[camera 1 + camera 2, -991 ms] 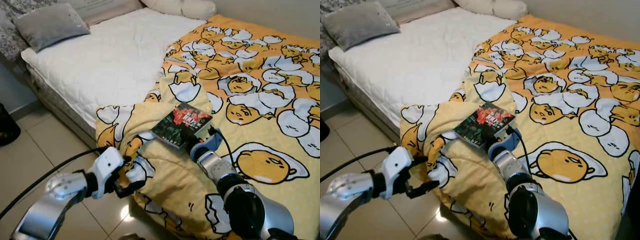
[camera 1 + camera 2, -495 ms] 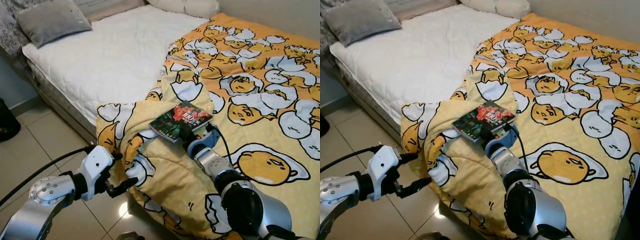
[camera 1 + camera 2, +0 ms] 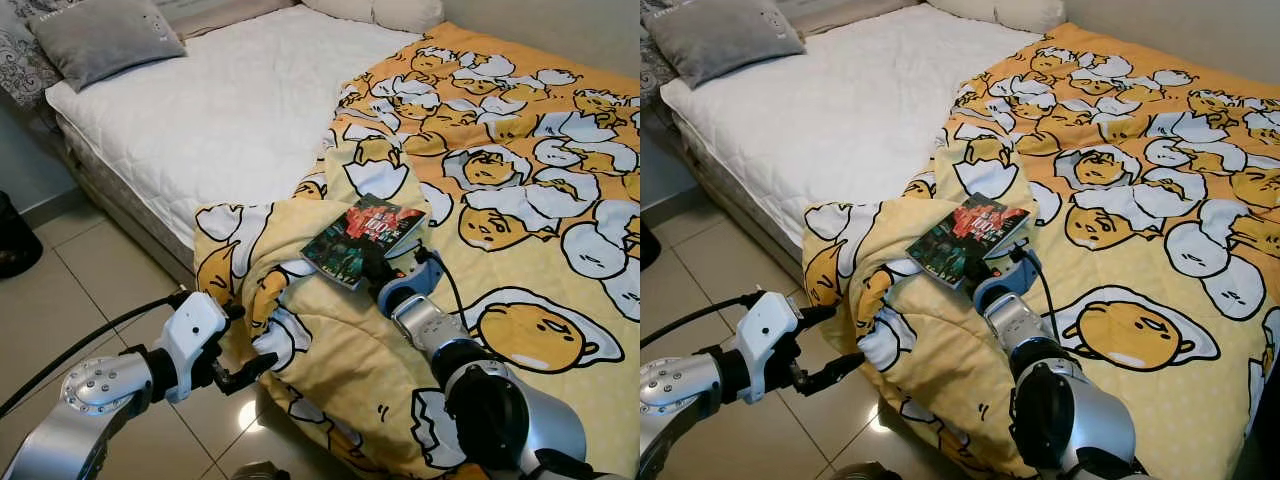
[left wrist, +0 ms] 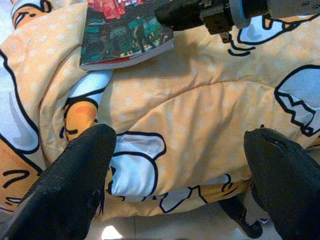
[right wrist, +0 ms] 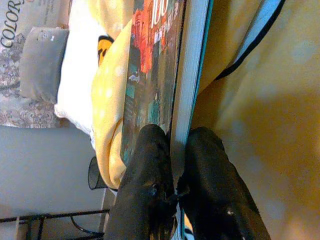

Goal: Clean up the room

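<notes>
a bed [image 3: 120, 190] with a white quilted mattress [image 3: 230, 110] stands on a glossy beige tile floor [image 3: 70, 300], with a pale wall [image 3: 560, 25] behind it. a grey pillow [image 3: 105, 35] and a cream pillow [image 3: 385, 10] lie at its head, and a dark bin [image 3: 15, 240] sits on the floor beside the bed.

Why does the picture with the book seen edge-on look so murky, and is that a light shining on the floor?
Right wrist view: the book sits so near the lens that it blurs, with dim orange shade around. Left eye view: the floor tile gives back a bright glare spot; the bed is evenly lit.
</notes>
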Controlling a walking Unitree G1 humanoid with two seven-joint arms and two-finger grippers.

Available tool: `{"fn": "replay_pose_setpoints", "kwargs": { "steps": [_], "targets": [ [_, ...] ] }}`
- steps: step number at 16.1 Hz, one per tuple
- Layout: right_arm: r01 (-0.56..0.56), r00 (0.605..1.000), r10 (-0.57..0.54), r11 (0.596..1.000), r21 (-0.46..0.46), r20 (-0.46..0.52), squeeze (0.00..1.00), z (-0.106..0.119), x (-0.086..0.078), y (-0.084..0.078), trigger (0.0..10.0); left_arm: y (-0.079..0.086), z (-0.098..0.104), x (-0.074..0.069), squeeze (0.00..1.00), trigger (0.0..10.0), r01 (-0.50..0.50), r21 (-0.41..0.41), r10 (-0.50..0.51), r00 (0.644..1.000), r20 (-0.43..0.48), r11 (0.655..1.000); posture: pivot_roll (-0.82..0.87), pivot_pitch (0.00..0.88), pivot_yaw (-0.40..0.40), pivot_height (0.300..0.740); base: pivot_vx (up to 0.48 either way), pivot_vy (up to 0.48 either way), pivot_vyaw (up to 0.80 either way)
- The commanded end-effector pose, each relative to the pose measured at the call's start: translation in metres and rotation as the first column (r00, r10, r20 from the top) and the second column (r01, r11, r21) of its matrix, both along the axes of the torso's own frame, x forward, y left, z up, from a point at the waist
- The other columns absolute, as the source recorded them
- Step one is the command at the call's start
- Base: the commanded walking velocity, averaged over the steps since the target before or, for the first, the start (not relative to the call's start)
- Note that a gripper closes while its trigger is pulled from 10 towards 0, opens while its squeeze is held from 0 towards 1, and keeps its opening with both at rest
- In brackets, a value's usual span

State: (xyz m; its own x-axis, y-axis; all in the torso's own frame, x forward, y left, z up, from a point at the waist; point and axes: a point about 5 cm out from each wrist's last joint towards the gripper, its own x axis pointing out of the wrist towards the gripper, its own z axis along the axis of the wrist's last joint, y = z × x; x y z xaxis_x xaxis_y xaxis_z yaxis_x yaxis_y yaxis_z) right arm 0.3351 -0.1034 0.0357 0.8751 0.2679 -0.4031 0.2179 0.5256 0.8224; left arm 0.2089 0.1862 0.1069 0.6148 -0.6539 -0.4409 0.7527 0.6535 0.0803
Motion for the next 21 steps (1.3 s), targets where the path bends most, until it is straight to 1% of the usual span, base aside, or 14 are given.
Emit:
{"fn": "replay_pose_setpoints", "kwargs": {
  "steps": [1, 2, 4, 6, 7, 9, 11, 12, 13, 16, 17, 18, 20, 21],
  "targets": [
    [0.081, 0.996, -0.081, 0.997, -0.014, 0.035, 0.0, 0.008, 0.008, -0.021, 0.0, 0.005, -0.001, 0.002, 1.0, 10.0, -0.042, -0.011, 0.042, 0.999, 0.012, 0.999, 0.09, 0.0, 0.016, 0.74, 0.0, 0.0, 0.0],
    [0.092, 0.995, -0.091, 0.996, -0.021, 0.036, 0.0, 0.007, 0.007, -0.026, 0.0, 0.005, -0.001, 0.002, 1.0, 10.0, -0.044, -0.016, 0.044, 0.999, 0.011, 0.999, 0.08, 0.0, 0.016, 0.74, 0.0, 0.0, 0.0],
    [0.095, 0.995, -0.093, 0.994, -0.052, 0.04, 0.0, 0.001, 0.002, -0.047, 0.0, 0.004, -0.004, 0.002, 1.0, 10.0, -0.037, -0.029, 0.037, 0.999, 0.007, 0.999, 0.05, 0.0, 0.022, 0.74, 0.0, 0.0, 0.0],
    [0.034, 0.999, -0.038, 0.987, -0.155, -0.022, 0.0, -0.016, -0.015, -0.069, 0.0, -0.002, -0.009, 0.002, 1.0, 10.0, -0.022, -0.041, 0.022, 1.0, 0.004, 0.999, 0.05, 0.0, 0.022, 0.74, 0.0, 0.0, 0.0],
    [0.024, 0.998, -0.033, 0.985, -0.171, -0.047, 0.0, -0.022, -0.022, -0.077, 0.0, -0.004, -0.011, 0.003, 1.0, 10.0, -0.013, -0.043, 0.014, 1.0, 0.005, 0.999, 0.03, 0.0, 0.018, 0.74, 0.0, 0.0, 0.0],
    [0.006, 0.994, -0.024, 0.985, -0.172, -0.103, 0.0, -0.031, -0.032, -0.084, 0.0, -0.005, -0.018, 0.006, 1.0, 10.0, 0.013, -0.037, -0.014, 1.0, -0.005, 0.999, 0.01, 0.0, 0.023, 0.74, 0.0, 0.0, 0.0],
    [-0.02, 0.988, -0.008, 0.984, -0.176, -0.155, 0.0, -0.038, -0.04, -0.082, 0.0, -0.008, -0.026, 0.009, 1.0, 10.0, 0.047, -0.034, -0.048, 0.999, -0.009, 0.998, 0.0, 0.0, 0.029, 0.74, 0.0, 0.0, 0.0],
    [-0.021, 0.988, -0.006, 0.984, -0.176, -0.153, 0.0, -0.038, -0.04, -0.08, 1.7, -0.012, -0.028, 0.011, 1.0, 10.0, 0.068, -0.041, -0.069, 0.998, -0.004, 0.997, 0.0, 0.0, 0.025, 0.74, 0.0, 0.0, 0.0],
    [-0.023, 0.988, -0.005, 0.984, -0.178, -0.154, 0.0, -0.037, -0.038, -0.078, 10.0, -0.017, -0.029, 0.012, 1.0, 10.0, 0.111, -0.051, -0.111, 0.994, -0.002, 0.993, 0.01, 0.0, 0.019, 0.74, 0.0, 0.0, 0.0],
    [0.027, 0.988, -0.051, 0.987, -0.159, -0.149, 0.0, -0.035, -0.035, -0.077, 10.0, -0.029, -0.03, 0.019, 1.0, 10.0, 0.174, -0.053, -0.173, 0.985, 0.021, 0.983, 0.02, 0.0, 0.014, 0.74, 0.0, 0.0, 0.0],
    [0.061, 0.985, -0.083, 0.988, -0.145, -0.152, 0.91, -0.035, -0.034, -0.078, 10.0, -0.035, -0.023, 0.024, 1.0, 10.0, 0.186, -0.059, -0.184, 0.982, 0.038, 0.981, 0.02, 0.0, 0.014, 0.74, 0.0, 0.0, 0.0],
    [0.07, 0.984, -0.092, 0.987, -0.144, -0.151, 1.0, -0.035, -0.033, -0.078, 10.0, -0.036, -0.018, 0.025, 1.0, 10.0, 0.189, -0.06, -0.187, 0.981, 0.044, 0.98, 0.02, 0.0, 0.014, 0.74, 0.0, 0.0, 0.0],
    [0.086, 0.981, -0.109, 0.985, -0.148, -0.158, 1.0, -0.035, -0.032, -0.074, 10.0, -0.038, -0.005, 0.025, 1.0, 10.0, 0.203, -0.062, -0.199, 0.978, 0.063, 0.977, 0.04, 0.0, 0.021, 0.74, 0.0, 0.0, 0.0],
    [0.086, 0.981, -0.11, 0.985, -0.148, -0.16, 1.0, -0.036, -0.032, -0.073, 10.0, -0.038, -0.004, 0.024, 1.0, 10.0, 0.205, -0.061, -0.201, 0.978, 0.063, 0.977, 0.04, 0.0, 0.021, 0.74, 0.0, 0.0, 0.0]
  ]
}}
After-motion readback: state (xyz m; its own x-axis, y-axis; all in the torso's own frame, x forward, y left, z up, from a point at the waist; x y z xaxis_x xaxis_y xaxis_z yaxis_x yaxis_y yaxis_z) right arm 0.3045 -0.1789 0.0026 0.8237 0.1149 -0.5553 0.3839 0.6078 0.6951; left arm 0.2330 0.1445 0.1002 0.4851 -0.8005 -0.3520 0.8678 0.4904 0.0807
